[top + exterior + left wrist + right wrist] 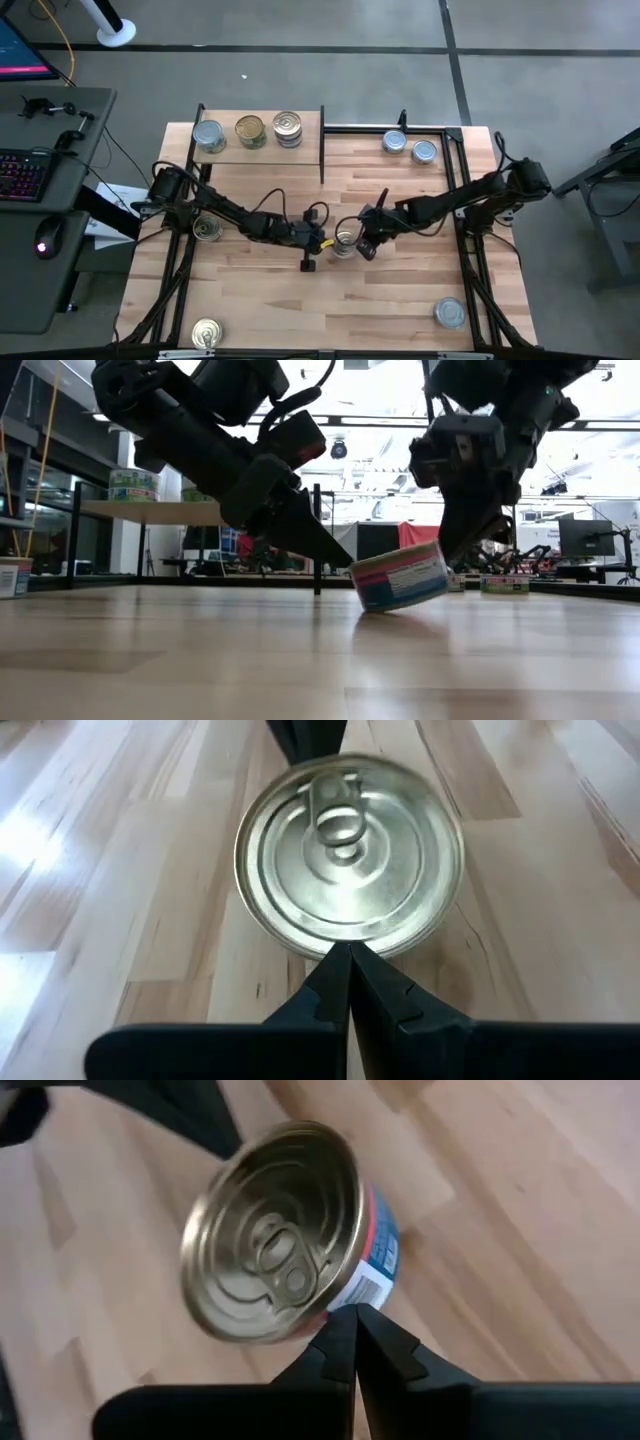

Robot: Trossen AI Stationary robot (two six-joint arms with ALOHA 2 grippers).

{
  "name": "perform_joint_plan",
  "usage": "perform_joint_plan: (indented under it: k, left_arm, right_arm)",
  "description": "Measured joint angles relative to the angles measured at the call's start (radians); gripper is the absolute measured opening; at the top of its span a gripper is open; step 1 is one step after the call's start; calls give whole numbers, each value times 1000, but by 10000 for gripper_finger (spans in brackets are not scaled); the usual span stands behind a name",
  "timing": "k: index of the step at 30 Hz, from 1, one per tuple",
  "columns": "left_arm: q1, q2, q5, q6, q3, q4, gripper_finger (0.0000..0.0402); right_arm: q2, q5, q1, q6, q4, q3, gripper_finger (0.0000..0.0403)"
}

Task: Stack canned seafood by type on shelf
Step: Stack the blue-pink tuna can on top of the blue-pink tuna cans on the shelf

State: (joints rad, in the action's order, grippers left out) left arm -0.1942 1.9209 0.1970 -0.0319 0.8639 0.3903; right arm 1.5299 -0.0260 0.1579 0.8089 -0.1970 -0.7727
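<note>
Silver-topped round tin w/ blue-white label (402, 577) sits tilted mid-frame; my left gripper (335, 557) & right gripper (455, 545), both fully closed, holding nothing, pinch it between them. Probably righting it; next needs open jaws.

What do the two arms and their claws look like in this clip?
Both arms are dark, nearly black, built of jointed segments with black cables looping along them. The left claw and right claw each end in two slim, wedge-shaped black fingers tapering to a point. A small yellow marking shows near the left claw. No other markings are legible.
</note>
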Motion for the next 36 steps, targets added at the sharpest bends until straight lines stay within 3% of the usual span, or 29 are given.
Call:
perform_joint_plan:
  k: [17,25,30,36]
  left_arm:
    - [-11,9,30,-20,-1,-96,0]
    - [-3,-99,77,-171,-2,-439,0]
    - [-19,-212,126,-306,-94,-451,0]
    - [-100,-428,217,-533,-224,-441,0]
  right_arm:
    - [-3,-3,-1,-85,49,-63,0]
    - [-5,-152,-21,-343,-12,-209,6]
    - [21,-157,-36,-597,-245,-352,71]
    - [128,-152,-33,-828,-453,-459,228]
